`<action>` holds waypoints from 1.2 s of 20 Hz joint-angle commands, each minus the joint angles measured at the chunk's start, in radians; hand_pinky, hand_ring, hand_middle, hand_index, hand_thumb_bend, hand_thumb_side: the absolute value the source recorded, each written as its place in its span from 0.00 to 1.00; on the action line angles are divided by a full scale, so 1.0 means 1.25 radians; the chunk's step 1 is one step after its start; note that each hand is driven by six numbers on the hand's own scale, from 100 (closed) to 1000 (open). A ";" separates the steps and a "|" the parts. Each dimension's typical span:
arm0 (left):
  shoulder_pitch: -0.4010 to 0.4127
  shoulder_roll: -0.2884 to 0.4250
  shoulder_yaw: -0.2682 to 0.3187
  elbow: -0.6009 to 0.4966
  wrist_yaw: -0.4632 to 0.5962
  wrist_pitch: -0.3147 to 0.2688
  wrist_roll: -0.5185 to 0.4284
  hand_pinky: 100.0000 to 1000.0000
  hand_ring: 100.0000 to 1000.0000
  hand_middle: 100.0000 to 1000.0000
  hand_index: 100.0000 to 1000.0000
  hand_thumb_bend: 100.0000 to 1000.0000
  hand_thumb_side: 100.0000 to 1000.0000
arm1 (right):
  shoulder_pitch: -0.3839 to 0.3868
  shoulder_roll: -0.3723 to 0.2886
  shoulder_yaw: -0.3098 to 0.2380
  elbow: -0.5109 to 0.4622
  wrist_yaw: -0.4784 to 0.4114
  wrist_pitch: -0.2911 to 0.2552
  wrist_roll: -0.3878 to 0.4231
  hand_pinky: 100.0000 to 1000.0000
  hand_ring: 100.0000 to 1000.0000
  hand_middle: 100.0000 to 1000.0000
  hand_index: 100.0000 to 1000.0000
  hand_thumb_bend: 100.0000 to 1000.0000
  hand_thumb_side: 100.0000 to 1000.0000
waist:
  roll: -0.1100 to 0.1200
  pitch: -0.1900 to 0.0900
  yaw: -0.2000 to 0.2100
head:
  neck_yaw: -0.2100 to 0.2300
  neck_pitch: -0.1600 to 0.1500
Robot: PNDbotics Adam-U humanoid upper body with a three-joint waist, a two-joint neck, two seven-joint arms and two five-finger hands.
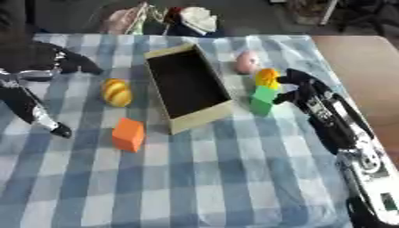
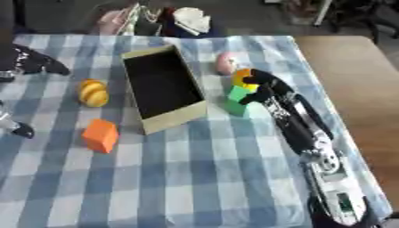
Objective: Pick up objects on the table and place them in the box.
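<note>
On the blue-and-white checked tablecloth (image 1: 202, 178) lies an open cardboard box with a dark interior (image 1: 187, 84), set askew with its long axis running away from the robot and, as far as can be seen, nothing inside. To its right, the black right hand (image 1: 295, 87) reaches in beside a green plastic block (image 1: 262, 99), with a small yellow-orange rounded object (image 1: 266, 77) just behind it and a pale pink rounded object (image 1: 247, 62) farther back near the box's far right wall. The fingers curl toward the green block but hover higher than its top, open and not yet touching it. Left of the box sit a yellow striped oval object (image 1: 116, 92) and, nearer, an orange cube (image 1: 128, 134), both apart from the box. The left hand (image 1: 35, 67) hovers over the table's left edge, its fingers appearing bent with nothing in them.

The chief risk, as I judge it, is crowding: the green block and the yellow-orange object sit so close that closing on one could knock or drag the other, or push the block against the box wall and shift the box. A grip on only one face might let the block tip out during the lift
</note>
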 commanded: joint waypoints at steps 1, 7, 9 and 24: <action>-0.023 -0.009 -0.005 0.014 -0.025 -0.087 -0.074 0.81 0.80 0.85 0.99 0.70 0.72 | -0.007 -0.007 -0.001 -0.011 -0.002 -0.001 0.002 0.85 0.63 0.81 0.91 0.00 0.71 | 0.012 -0.022 -0.001 | -0.002 0.004; -0.037 -0.061 -0.024 0.058 -0.077 -0.109 -0.078 0.81 0.80 0.85 0.98 0.69 0.75 | -0.007 -0.006 -0.002 -0.012 -0.002 -0.001 0.002 0.85 0.63 0.81 0.91 0.00 0.71 | 0.010 -0.022 -0.002 | -0.001 0.004; -0.040 -0.078 -0.028 0.077 -0.096 -0.115 -0.074 0.81 0.80 0.84 0.98 0.68 0.77 | -0.007 -0.005 -0.001 -0.011 -0.003 -0.001 0.002 0.85 0.63 0.81 0.91 0.00 0.71 | 0.010 -0.022 -0.003 | -0.001 0.004; -0.038 -0.150 -0.061 0.135 -0.162 -0.172 -0.084 0.81 0.78 0.80 0.94 0.62 0.84 | -0.009 -0.002 0.000 -0.013 -0.004 -0.001 0.004 0.85 0.63 0.81 0.91 0.00 0.71 | 0.008 -0.021 -0.007 | 0.000 0.004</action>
